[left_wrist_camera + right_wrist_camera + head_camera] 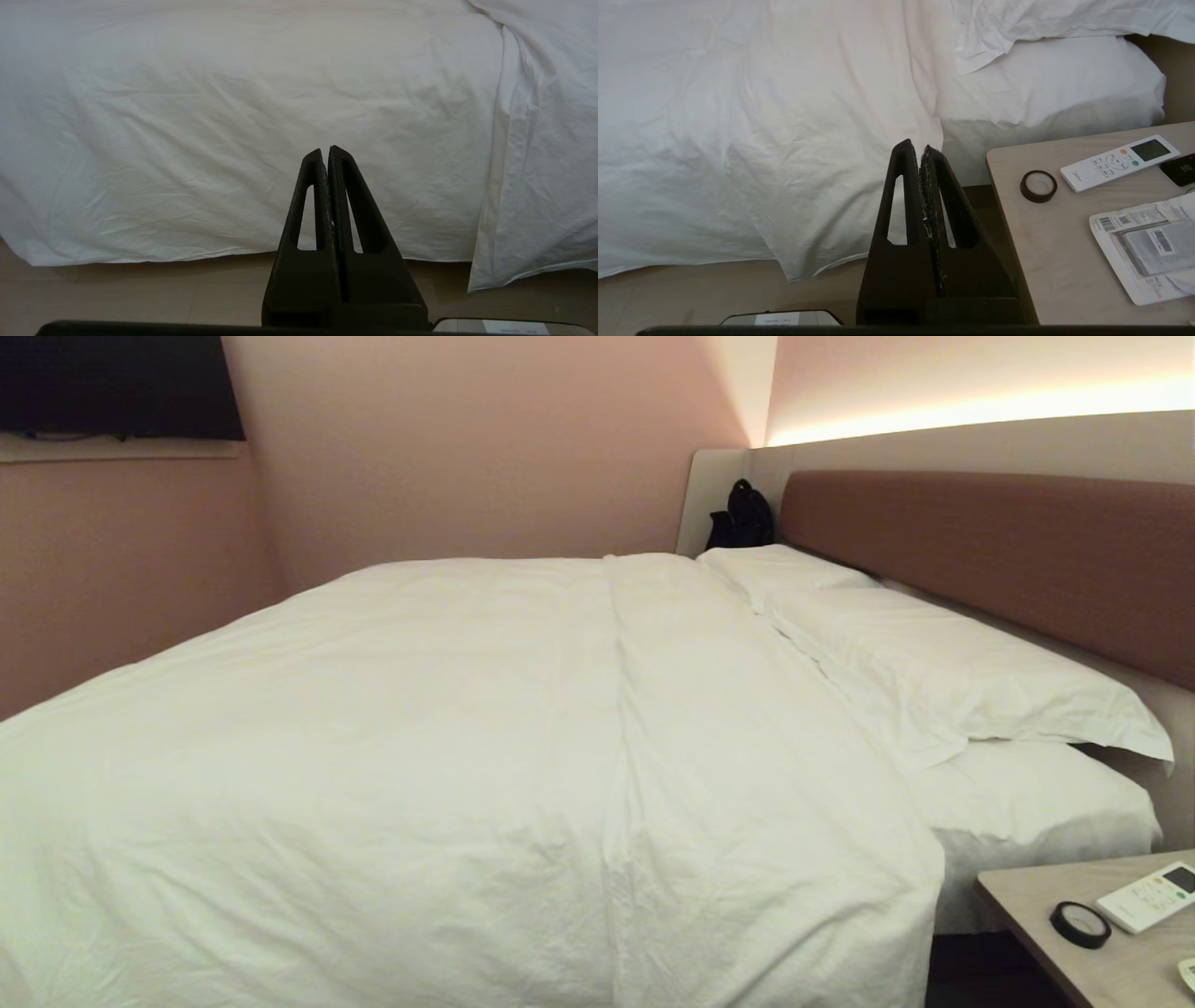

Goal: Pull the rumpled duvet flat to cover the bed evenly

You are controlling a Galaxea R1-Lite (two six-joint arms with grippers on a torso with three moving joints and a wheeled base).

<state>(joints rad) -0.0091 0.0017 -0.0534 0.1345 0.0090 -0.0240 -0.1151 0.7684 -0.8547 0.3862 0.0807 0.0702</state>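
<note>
The white duvet lies spread over the bed, lightly creased, with one long fold running from the far edge toward the near edge. Its near side hangs down to just above the floor. Neither arm shows in the head view. My left gripper is shut and empty, held back from the hanging duvet side. My right gripper is also shut and empty, low beside the duvet's near corner, between the bed and the bedside table.
Two white pillows lie along the brown headboard. A bedside table at the right carries a tape roll, a white remote and a paper packet. A black bag sits in the far corner. Beige floor runs along the bed.
</note>
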